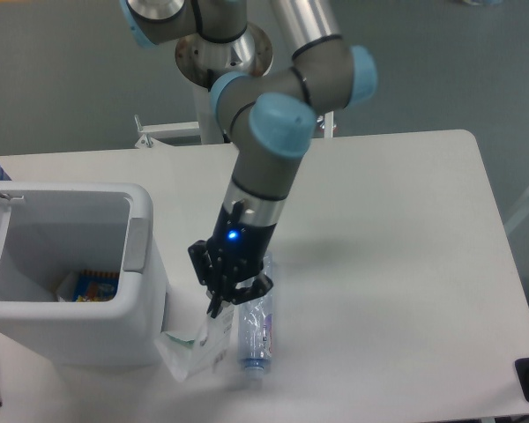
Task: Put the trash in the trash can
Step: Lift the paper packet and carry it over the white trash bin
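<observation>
White table [397, 264] bearing bottle [256, 330], trash can [79, 339]

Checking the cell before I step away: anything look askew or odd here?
The wrapper hangs tilted from the gripper, held by one end beside the bin. The bottle lies on its side on the table. No spill or damage shows.

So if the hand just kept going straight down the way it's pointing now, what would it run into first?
The hand points down and already grips the white wrapper hanging below it. That wrapper would meet the table first, probably just beside the bottle, though depth from this single view is uncertain.
</observation>
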Controlling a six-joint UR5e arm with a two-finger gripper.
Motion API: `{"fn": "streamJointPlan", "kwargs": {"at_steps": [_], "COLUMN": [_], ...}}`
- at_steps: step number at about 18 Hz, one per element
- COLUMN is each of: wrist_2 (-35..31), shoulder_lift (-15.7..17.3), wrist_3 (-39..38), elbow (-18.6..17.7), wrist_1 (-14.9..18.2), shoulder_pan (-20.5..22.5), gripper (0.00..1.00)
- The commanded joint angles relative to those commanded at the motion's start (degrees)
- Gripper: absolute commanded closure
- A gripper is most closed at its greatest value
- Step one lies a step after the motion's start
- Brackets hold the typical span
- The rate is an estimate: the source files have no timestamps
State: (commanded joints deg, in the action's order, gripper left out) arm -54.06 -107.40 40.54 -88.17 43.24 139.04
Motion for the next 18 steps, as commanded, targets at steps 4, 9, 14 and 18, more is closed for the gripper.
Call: {"fn": "streamJointPlan", "kwargs": {"at_steps": [4, 9, 14, 18], "wrist_2": [3.08, 7.92, 11.08, 11.08], "shoulder_lift": [0.0, 3.86, 9.57, 13.79], "wrist_3": [-5.89, -13.36, -16.89, -16.37], "elbow": [3.87, 3.53, -0.68, -6.47], "wrist_1": [0.09, 0.18, 0.27, 0.18], "shoulder_pan": [0.79, 0.88, -0.17, -2.62], "gripper": [1.0, 1.0, 1.0, 1.0]}}
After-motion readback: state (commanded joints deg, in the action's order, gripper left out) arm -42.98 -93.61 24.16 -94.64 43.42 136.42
